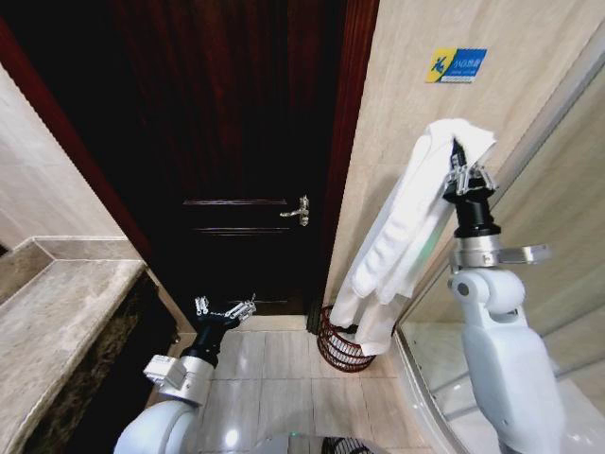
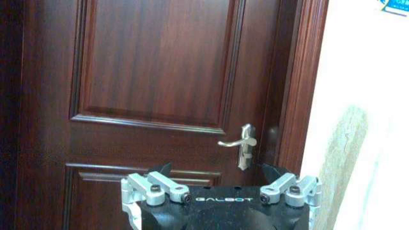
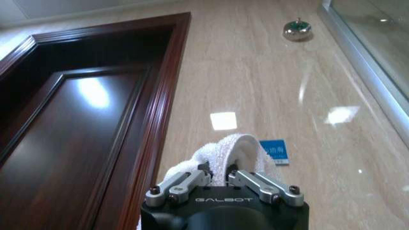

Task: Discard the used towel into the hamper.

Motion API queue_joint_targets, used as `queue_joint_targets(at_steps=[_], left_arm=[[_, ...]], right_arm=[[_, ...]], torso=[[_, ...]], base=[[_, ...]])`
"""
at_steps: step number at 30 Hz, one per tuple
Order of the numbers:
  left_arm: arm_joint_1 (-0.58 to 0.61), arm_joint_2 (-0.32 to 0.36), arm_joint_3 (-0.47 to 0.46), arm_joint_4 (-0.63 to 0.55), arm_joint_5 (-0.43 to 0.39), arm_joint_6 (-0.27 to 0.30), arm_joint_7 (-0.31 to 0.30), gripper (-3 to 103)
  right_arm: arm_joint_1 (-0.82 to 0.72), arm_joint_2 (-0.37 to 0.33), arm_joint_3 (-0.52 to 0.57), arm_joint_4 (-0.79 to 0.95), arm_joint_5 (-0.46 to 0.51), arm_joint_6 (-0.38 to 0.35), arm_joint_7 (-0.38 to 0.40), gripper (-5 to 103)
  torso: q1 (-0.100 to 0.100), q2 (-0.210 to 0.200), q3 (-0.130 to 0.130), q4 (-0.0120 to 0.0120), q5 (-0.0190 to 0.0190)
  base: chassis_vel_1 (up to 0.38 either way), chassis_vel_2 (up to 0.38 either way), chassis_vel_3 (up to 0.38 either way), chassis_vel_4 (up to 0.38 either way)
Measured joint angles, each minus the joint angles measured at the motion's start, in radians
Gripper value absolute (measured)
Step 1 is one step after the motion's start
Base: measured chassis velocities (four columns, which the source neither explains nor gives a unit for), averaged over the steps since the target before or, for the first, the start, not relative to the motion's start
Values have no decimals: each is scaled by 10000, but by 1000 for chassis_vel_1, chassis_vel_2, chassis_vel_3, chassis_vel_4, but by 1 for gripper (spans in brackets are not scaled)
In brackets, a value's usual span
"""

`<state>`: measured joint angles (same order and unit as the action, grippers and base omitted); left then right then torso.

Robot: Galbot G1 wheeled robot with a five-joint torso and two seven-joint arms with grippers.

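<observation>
Head camera first: my right hand (image 1: 466, 172) is raised high on the right, clamped on a white towel (image 1: 406, 236) that drapes over it and hangs in long folds down along the beige wall. The towel's lowest folds dangle over the near rim of the hamper (image 1: 337, 348), a dark red-brown openwork basket standing on the tiled floor (image 1: 284, 378) at the foot of the wall, just beside the door frame. Whether cloth actually touches the rim I cannot tell. My left hand (image 1: 225, 308) sits low and left of centre, pointing toward the dark wooden door (image 1: 236, 142), fingers spread wide and holding nothing. A stone table (image 1: 57, 322) runs along the left edge, and a blue sign (image 1: 455, 64) is fixed on the wall above the towel. A glass shower partition (image 1: 558, 236) stands to the right of my right arm.

Left wrist camera: I see the left hand (image 2: 221, 184) from behind, its jaws wide apart and bare, facing the panelled door (image 2: 153, 72) with its silver lever handle (image 2: 242, 146) straight ahead between the fingers.

Right wrist camera: my right hand (image 3: 217, 179) is pinched narrow on a bunched fold of the towel (image 3: 236, 151), which bulges out above the fingers. Beyond it are the door frame (image 3: 160, 120), the blue sign (image 3: 276, 152) and a small chrome fitting (image 3: 297, 29) on the glossy wall.
</observation>
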<state>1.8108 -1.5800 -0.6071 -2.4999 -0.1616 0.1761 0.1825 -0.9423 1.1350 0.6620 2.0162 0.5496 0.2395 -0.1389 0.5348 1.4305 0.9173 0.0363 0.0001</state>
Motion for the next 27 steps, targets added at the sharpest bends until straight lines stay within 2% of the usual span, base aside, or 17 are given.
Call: queue_joint_targets(at_steps=[27], left_arm=[[0,0,0,0,0,0,0,97]], right_arm=[[-1236,581,49,-193,-441,626,-247,9]], torso=[[0,0,0,0,-1]], base=[[0,0,0,0]])
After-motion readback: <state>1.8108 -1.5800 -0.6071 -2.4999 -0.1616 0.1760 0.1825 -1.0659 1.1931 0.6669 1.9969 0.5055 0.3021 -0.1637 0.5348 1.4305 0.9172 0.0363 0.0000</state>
